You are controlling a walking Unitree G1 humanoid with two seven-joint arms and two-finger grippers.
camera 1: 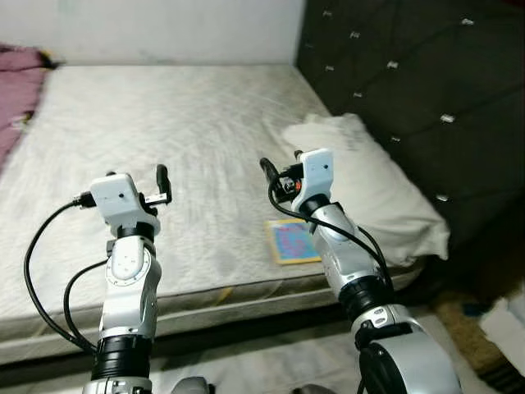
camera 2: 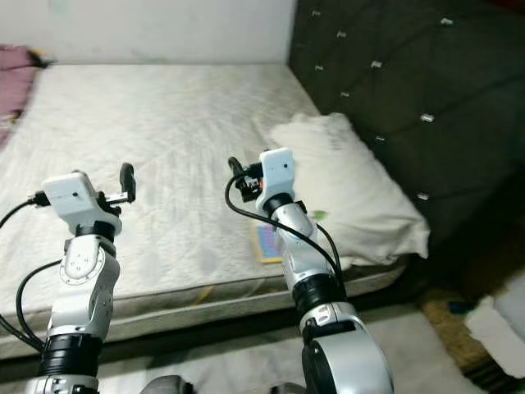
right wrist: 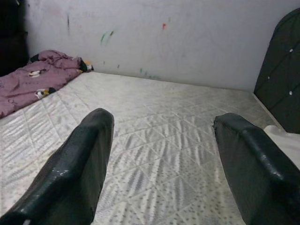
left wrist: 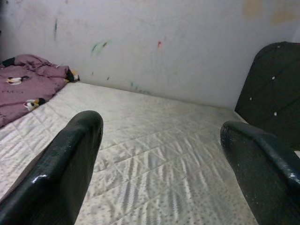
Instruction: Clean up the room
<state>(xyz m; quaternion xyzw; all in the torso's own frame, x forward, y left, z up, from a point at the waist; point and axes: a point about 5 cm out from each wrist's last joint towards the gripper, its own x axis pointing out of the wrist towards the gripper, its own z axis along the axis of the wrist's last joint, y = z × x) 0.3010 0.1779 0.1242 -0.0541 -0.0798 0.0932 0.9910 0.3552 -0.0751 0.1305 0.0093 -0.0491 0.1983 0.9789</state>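
You are holding both arms raised over the bare mattress [camera 1: 189, 123], likely readying a reach. The left gripper [left wrist: 159, 159] and the right gripper [right wrist: 161, 159] are both standing apart, carrying nothing. The small colourful book [camera 1: 293, 241] is lying just below the right gripper, beside the white pillow [camera 1: 369, 176]. A purple blanket [left wrist: 28, 89] is bunching far ahead by the marked wall [left wrist: 164, 42].

Bedroom, bare mattress [camera 1: 164, 123], pillow [camera 1: 369, 180], tufted headboard [camera 1: 410, 74]

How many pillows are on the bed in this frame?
1. A white pillow lies at the head end of the mattress, against the dark headboard; the maroon blanket at the far corner could hide more.
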